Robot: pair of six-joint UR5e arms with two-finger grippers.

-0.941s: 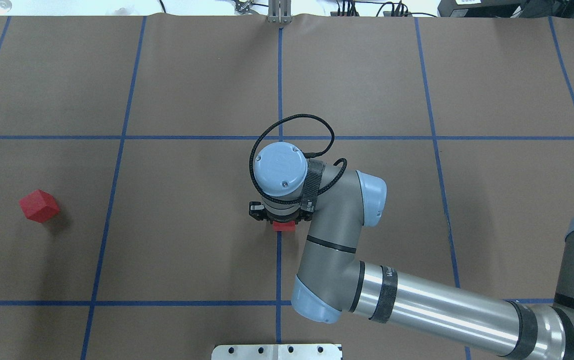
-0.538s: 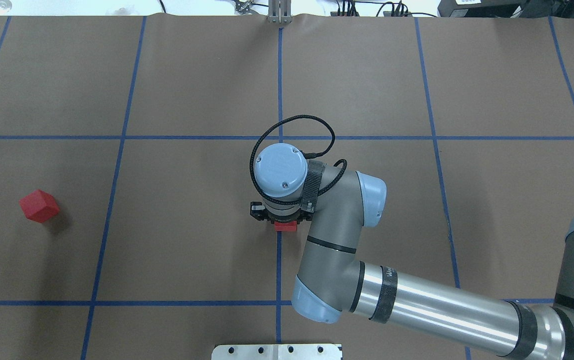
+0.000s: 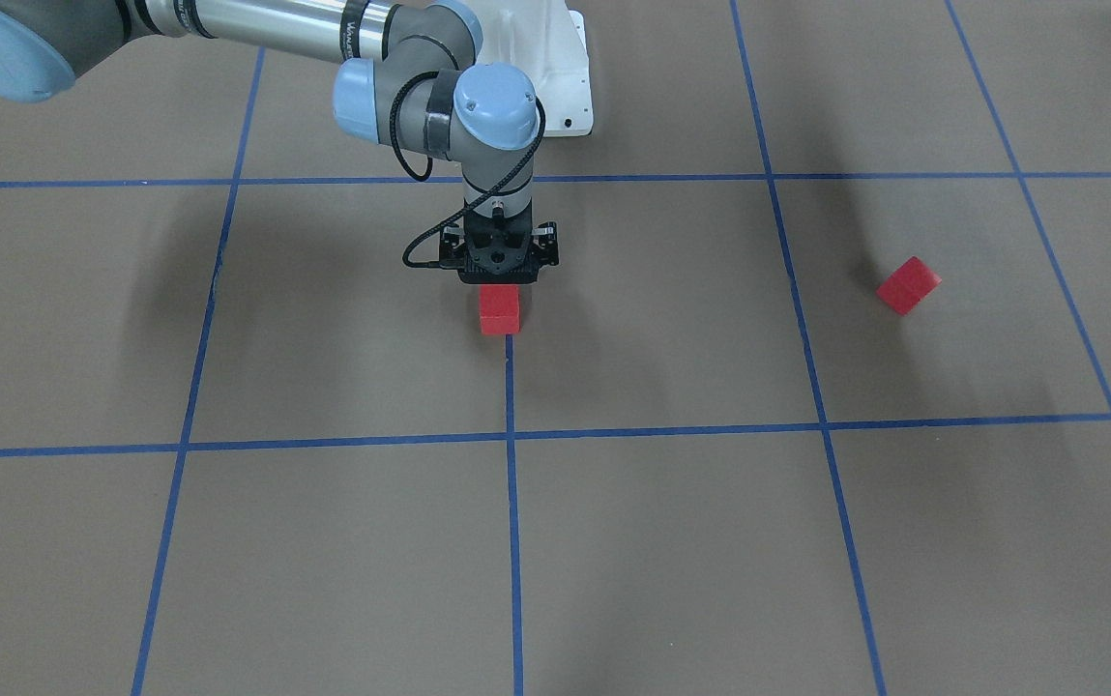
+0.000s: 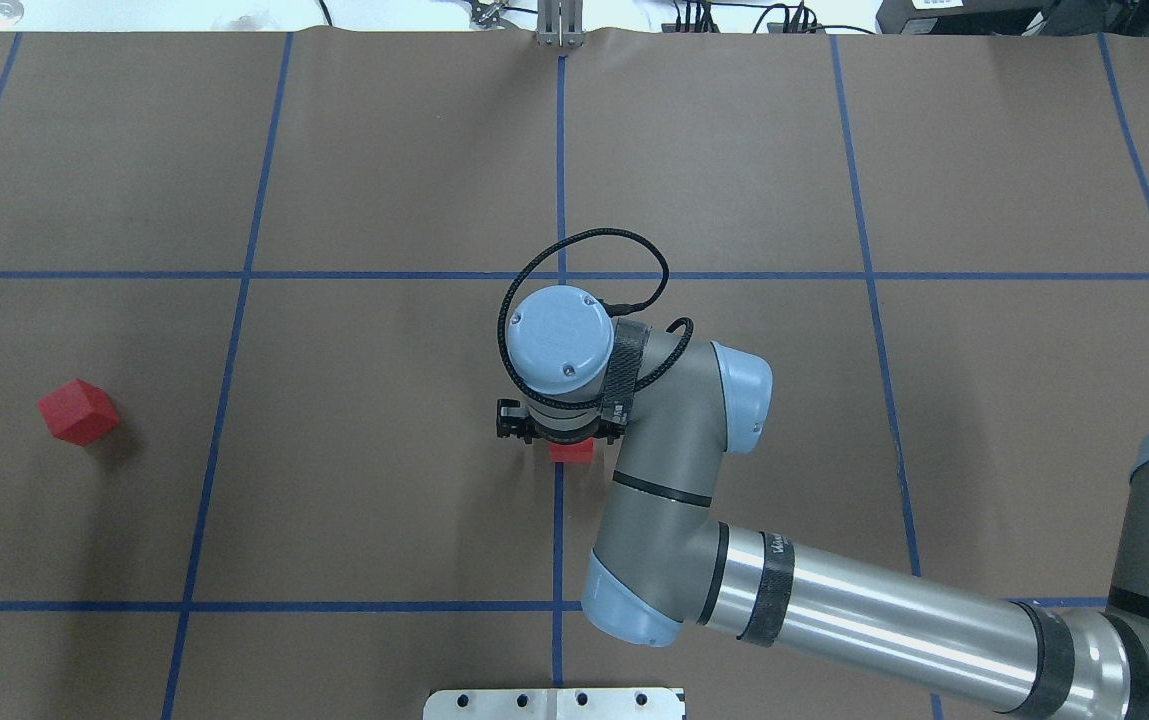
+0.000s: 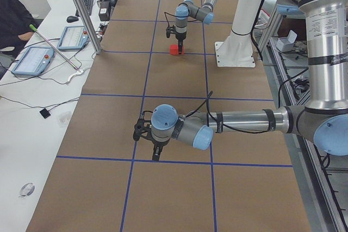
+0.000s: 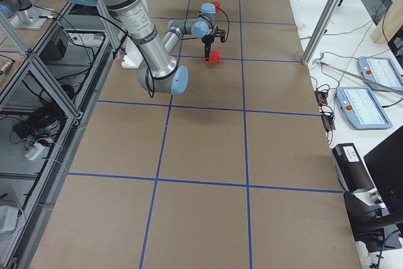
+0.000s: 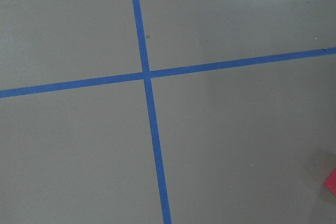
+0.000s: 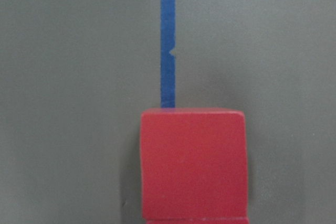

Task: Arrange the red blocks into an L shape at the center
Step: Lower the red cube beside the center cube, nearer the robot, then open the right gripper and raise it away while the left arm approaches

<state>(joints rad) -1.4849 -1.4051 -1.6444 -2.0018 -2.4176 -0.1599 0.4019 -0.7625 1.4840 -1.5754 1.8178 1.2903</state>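
Observation:
Two red blocks sit end to end on the blue line at the center (image 4: 558, 500): the right wrist view shows one whole red block (image 8: 193, 163) and the top edge of a second red block (image 8: 197, 221) against it. The right gripper (image 3: 500, 278) hangs straight over this pair (image 3: 500, 311) (image 4: 571, 452); its fingers are wide open. A third red block (image 4: 79, 411) (image 3: 908, 284) lies alone far to the robot's left. The left gripper (image 5: 155, 148) hovers well above the table, and I cannot tell its state.
The white pedestal base (image 4: 554, 703) stands at the table's near edge behind the center. Metal posts (image 5: 81, 14) and control tablets (image 5: 32, 61) line the far side, where a person (image 5: 11, 14) sits. Blue tape lines (image 3: 511, 541) grid the brown floor.
The right gripper has shifted slightly over the center pair, and a little more red shows beneath it. The lone block has not moved.

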